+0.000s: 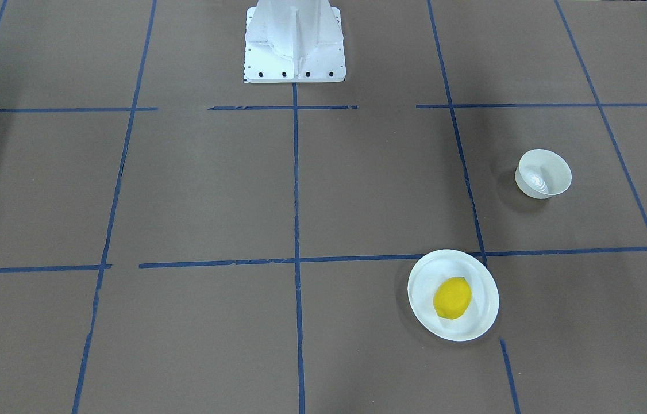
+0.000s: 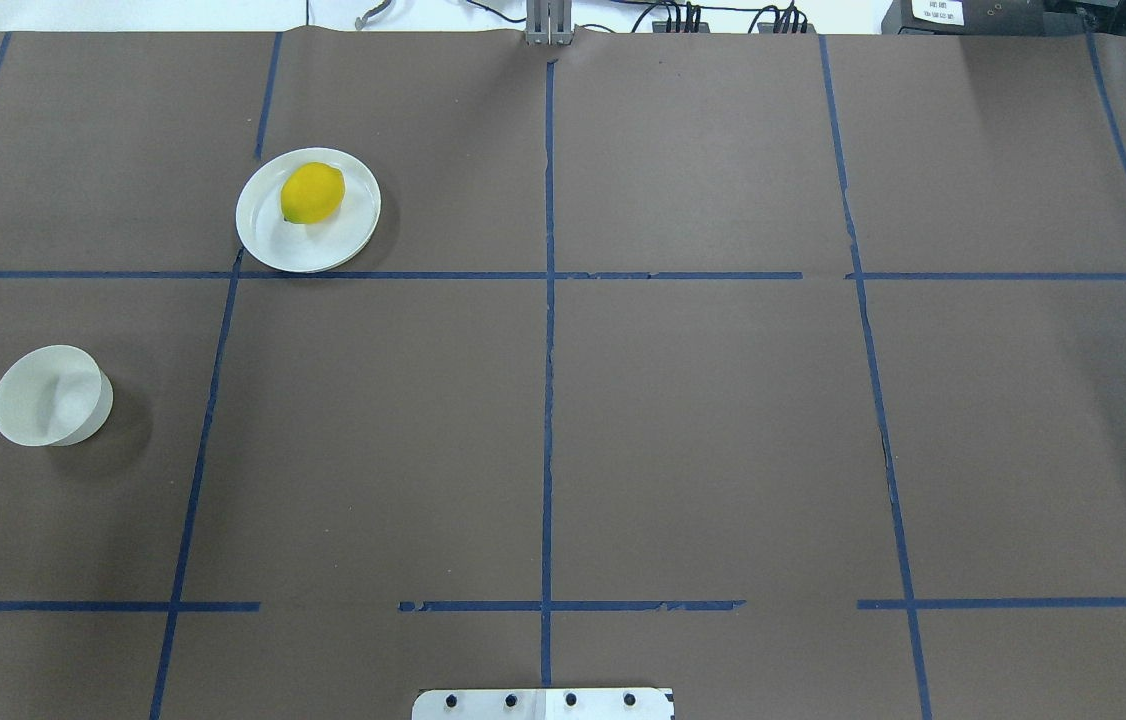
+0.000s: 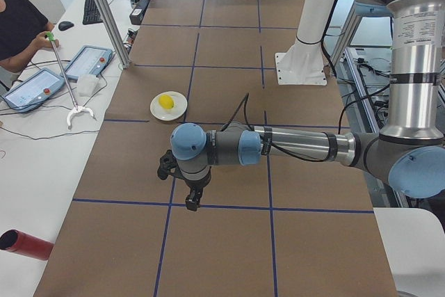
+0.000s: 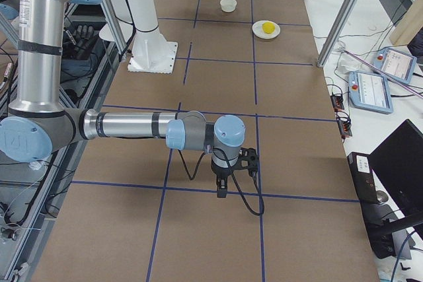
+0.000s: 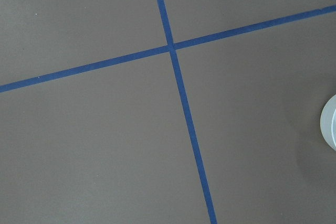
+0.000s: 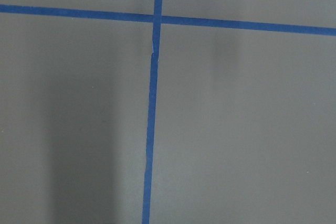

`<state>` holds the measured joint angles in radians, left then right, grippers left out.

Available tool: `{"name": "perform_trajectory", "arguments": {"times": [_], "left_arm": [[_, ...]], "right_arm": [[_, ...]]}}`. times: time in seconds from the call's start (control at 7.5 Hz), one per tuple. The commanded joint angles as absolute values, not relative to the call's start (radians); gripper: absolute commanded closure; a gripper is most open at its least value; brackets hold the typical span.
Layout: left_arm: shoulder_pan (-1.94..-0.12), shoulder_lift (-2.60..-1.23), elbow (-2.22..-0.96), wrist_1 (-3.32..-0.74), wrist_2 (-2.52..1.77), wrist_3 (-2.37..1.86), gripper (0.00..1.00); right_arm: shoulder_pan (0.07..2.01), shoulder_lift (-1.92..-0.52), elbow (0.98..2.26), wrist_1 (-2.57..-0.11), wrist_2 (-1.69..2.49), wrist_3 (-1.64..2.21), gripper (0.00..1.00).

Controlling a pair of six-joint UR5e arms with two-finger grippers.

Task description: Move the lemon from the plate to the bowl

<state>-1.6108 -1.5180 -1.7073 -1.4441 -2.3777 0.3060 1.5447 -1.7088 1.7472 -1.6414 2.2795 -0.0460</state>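
1. Brown paper crossed with blue tape lines point(image 1: 296, 172) covers the table point(image 1: 214, 190). On the robot's left half of it the lemon point(image 1: 452, 298) lies on its side near the middle of the plate point(image 1: 476, 273).
2. The bowl point(image 1: 543, 173) stands upright and empty, well apart from the plate, nearer the robot's base and further out to its left.
3. The left gripper point(image 3: 191, 199) hangs over bare table, well short of the plate. A white curved edge point(image 5: 331, 129) at the border of its wrist view is probably the bowl's rim. Only a side view shows this claw, so I cannot tell whether it is wide or narrow.
4. The right gripper point(image 4: 222, 188) hangs over the other half of the table, well apart from all three things. Its claw state cannot be told either.
5. The step in hand looks like the reach, and the left arm suits it. It should come straight down with the claw wide and close across the lemon's narrow waist, not its ends, since the smooth skin could slip.
6. After that it should lift clear of the plate's rim, centre over the bowl and lower before letting go. The bowl is clearly wider than the fruit, but an off-centre drop could tip it.
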Motion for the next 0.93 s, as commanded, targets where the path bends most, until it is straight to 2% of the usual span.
{"name": "perform_trajectory", "arguments": {"times": [0.0, 0.8], "left_arm": [[-1.614, -1.511, -1.721, -1.451, -2.375, 0.31, 0.0], [-1.565, -1.506, -1.749, -1.511, -2.379, 0.202, 0.0]], "right_arm": [[1.545, -1.709, 1.747, -1.641, 2.279, -0.046, 0.0], [1.545, -1.709, 1.747, -1.641, 2.279, -0.046, 0.0]]}}
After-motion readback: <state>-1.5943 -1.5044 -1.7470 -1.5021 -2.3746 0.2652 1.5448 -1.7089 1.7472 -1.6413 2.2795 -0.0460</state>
